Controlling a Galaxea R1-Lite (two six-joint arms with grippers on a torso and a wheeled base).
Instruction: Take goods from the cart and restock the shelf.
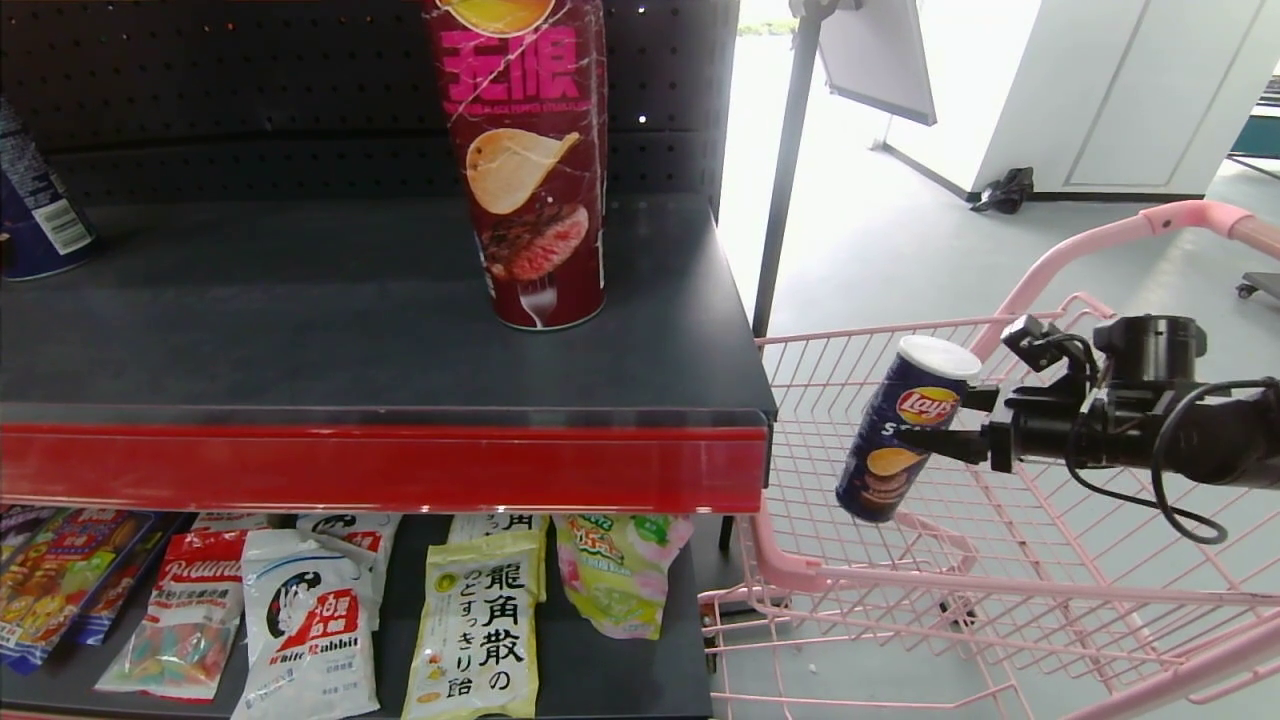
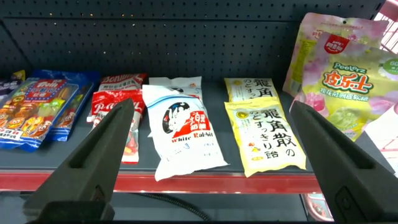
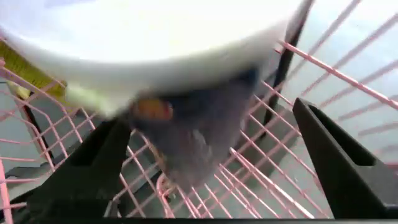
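Note:
My right gripper (image 1: 937, 428) is open around a dark blue chip can (image 1: 903, 445) with a white lid, the can tilted above the pink cart (image 1: 860, 578), just right of the shelf's end. In the right wrist view the can (image 3: 193, 140) sits between the fingers (image 3: 329, 162), its white lid nearest the camera, with pink cart wires behind it. The upper shelf board (image 1: 300, 320) carries a tall maroon chip can (image 1: 540, 170). My left gripper (image 2: 212, 107) is open in front of the lower shelf (image 2: 205, 180), with nothing between its fingers.
A blue can (image 1: 35, 210) stands at the far left of the upper shelf. Several snack bags lie on the lower shelf, among them a white candy bag (image 2: 183, 124) and a yellow lozenge bag (image 2: 264, 134). A black pole (image 1: 785, 170) rises behind the cart.

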